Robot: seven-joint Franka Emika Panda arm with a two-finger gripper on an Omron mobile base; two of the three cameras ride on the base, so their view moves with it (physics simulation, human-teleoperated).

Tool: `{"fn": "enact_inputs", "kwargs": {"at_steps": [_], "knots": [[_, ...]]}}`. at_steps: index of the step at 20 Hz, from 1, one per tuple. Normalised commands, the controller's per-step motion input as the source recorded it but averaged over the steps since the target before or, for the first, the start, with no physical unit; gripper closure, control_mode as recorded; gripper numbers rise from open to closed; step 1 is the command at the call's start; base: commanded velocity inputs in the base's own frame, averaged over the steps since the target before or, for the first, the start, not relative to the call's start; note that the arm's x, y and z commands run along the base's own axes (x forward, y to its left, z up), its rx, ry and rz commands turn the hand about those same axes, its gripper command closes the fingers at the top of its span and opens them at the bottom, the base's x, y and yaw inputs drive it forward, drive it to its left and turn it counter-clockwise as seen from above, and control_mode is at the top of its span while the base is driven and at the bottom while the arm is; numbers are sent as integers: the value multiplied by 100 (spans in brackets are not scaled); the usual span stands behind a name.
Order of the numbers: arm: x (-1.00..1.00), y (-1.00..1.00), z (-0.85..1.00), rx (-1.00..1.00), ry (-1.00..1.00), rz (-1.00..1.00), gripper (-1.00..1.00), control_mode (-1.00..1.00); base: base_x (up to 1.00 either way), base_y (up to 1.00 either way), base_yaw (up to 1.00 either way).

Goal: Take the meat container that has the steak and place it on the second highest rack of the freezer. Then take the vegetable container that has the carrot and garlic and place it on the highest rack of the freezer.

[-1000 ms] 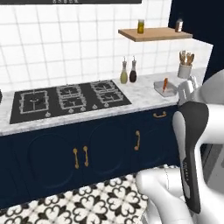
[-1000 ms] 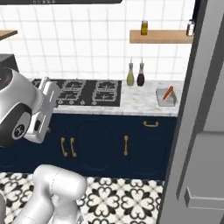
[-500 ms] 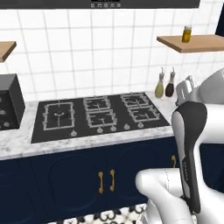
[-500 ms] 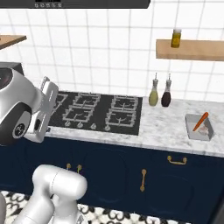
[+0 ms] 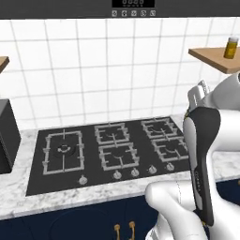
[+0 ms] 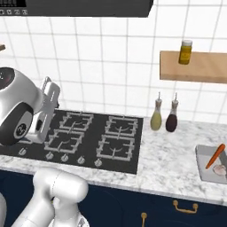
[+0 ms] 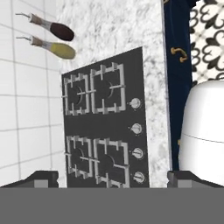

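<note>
The marble counter (image 6: 173, 155) runs across both base views, carrying a black gas hob (image 5: 112, 152) with grey burner grates and a row of knobs along its front edge. Below it are dark navy cabinets (image 6: 177, 213) with gold handles. At 3 o'clock in the right base view, near the counter's front edge, sits the vegetable container (image 6: 212, 165), a shallow light-grey tray cut by the frame edge. In it the carrot (image 6: 215, 155), a thin tapered orange stick, lies slanted, with a pale lump, perhaps garlic, beside it.

Two bottles (image 6: 164, 116), one olive and one dark, stand against the tiles between hob and tray. A wooden shelf (image 6: 195, 66) above holds a yellow jar (image 6: 185, 52).

The hand (image 7: 112, 177) is released, its tips wide apart and empty above the hob.
</note>
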Motion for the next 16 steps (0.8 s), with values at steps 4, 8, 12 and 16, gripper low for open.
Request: {"fn": "enact_inputs", "kwargs": {"at_steps": [4, 8, 12, 16], "knots": [[0, 0, 0, 0, 0, 0, -100, 100, 17, -10, 2], [0, 0, 0, 0, 0, 0, -100, 100, 0, -70, 0], [0, 0, 0, 0, 0, 0, -100, 100, 11, -74, -2], [0, 0, 0, 0, 0, 0, -100, 100, 27, -65, -7]]}}
